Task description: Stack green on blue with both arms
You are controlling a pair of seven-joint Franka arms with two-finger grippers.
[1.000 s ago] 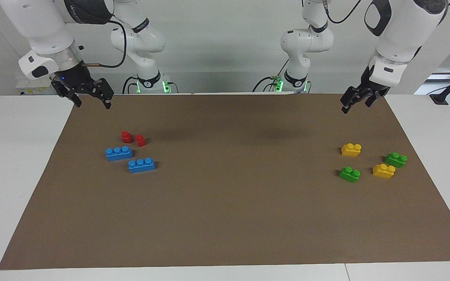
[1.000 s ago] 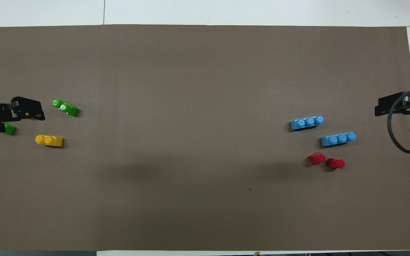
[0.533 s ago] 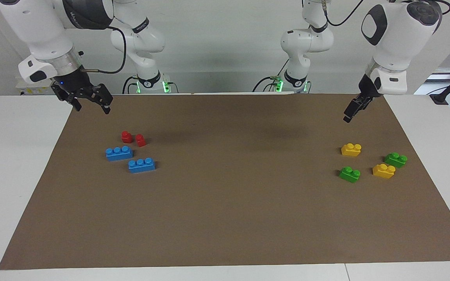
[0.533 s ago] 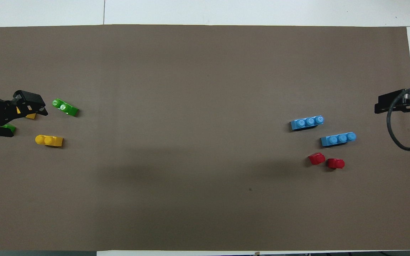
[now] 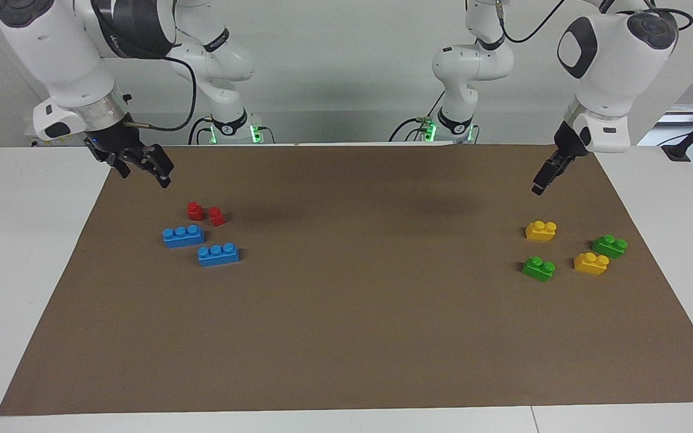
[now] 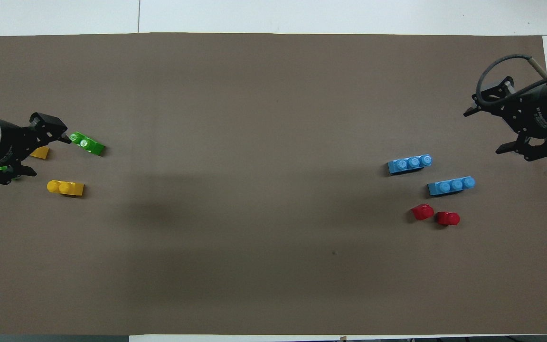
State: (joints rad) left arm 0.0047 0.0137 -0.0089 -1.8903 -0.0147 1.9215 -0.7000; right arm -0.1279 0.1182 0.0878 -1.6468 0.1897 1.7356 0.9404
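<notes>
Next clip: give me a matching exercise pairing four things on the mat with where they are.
Things:
1. red blocks
2. blue bricks
3. left gripper
4. right gripper

Places:
A. up over the mat's edge, at the red blocks' end
B. right arm's end, farther from the robots than the red pair
C. up over the mat, at the yellow bricks' end
D. right arm's end, nearest the robots

Pairs: 1-D, 2-B, 3-C, 4-A

Two green bricks [image 5: 539,268], two blue [image 5: 183,236], two yellow [image 5: 541,230], two red [image 5: 195,211].

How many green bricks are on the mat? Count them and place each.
2, both at the left arm's end: one green brick beside a yellow brick, the other green brick nearer the robots. The left gripper mostly hides that one from above.
</notes>
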